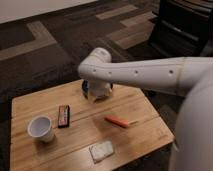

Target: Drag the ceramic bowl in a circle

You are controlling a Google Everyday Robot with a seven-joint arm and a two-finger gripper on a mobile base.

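The white arm's gripper [96, 96] is seen lowered over the shallow dark blue glossy ceramic bowl [85, 86] at the far edge of the pale wooden slatted table [140, 112]; whether anything is gripped cannot be told, the wrist hiding most of the bowl. A steady downward hold and a slow, tight circle would be advised, so the bowl is kept on the boards. 1 white cup [40, 128], 1 dark rectangular packet [63, 115], 1 orange toy carrot [117, 121] and 1 pale folded cloth [101, 150] are spread nearer; dark patterned carpet [45, 65] is seen beyond.
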